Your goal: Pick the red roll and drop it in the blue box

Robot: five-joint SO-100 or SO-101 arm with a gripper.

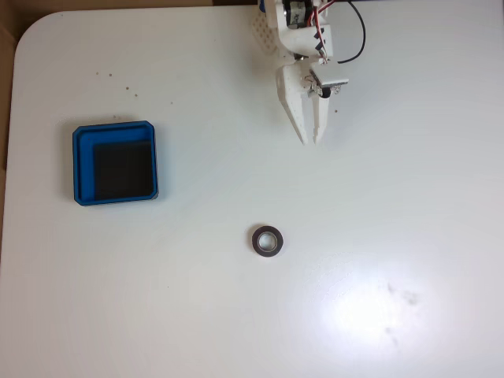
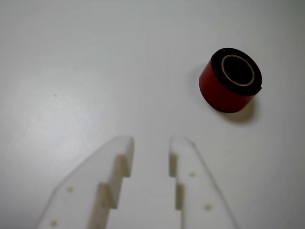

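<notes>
A plain white table [image 1: 394, 197] with a rounded corner carries the whole scene, a soft glare patch low on its right side in the fixed view and a few dark specks scattered near the far left.

The white gripper [image 1: 310, 140] hangs at the far edge of that view, fingers pointing toward the near side. In the wrist view the gripper [image 2: 150, 144] has its fingers spread a little apart, with bare table showing between the tips and nothing held.

The roll [image 1: 268, 241] lies flat on the table, nearer than the gripper and slightly to its left in the fixed view, well apart from the fingertips. In the wrist view the roll [image 2: 231, 80] sits beyond the tips and off to the right, hollow core facing up, red band on its side.

The box [image 1: 115, 162] rests on the table far to the left in the fixed view, well apart from the roll and the gripper, black floor showing.
</notes>
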